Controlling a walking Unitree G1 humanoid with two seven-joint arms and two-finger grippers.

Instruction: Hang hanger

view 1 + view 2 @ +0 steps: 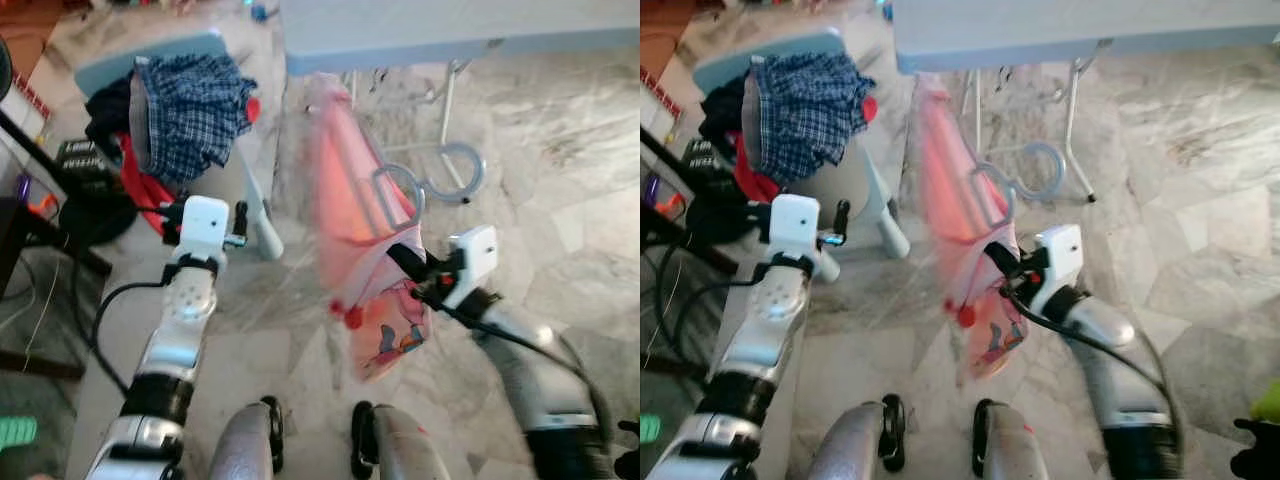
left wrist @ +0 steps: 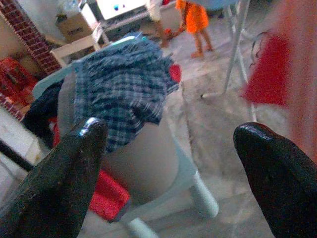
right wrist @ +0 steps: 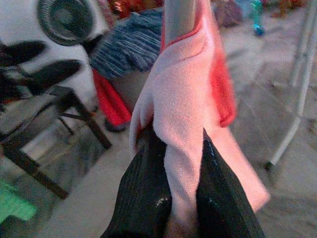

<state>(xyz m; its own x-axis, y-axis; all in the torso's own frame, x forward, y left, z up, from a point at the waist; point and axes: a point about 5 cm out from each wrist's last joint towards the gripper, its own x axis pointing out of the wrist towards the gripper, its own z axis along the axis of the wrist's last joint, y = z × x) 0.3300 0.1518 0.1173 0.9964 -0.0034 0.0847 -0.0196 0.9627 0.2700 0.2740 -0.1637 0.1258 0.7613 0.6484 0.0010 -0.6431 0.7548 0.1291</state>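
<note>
A grey hanger [image 1: 396,190] carries a pink garment [image 1: 345,200] with a printed patch at its lower end. My right gripper [image 1: 408,264] is shut on the hanger through the cloth and holds it up at the middle, tilted away from me. In the right wrist view both fingers [image 3: 143,198] pinch the pink cloth [image 3: 183,119] around the hanger's grey bar [image 3: 177,15]. The picture is blurred around the garment. My left gripper [image 1: 203,208] is raised on the left, open, its fingers [image 2: 59,183] holding nothing.
A pale blue chair [image 1: 170,55] heaped with a plaid shirt [image 1: 195,110] and red and dark clothes stands ahead on the left. A white folding table [image 1: 450,30] with thin metal legs [image 1: 448,100] is behind the garment. A black fan [image 1: 90,200] and dark furniture stand at the left. The floor is marble.
</note>
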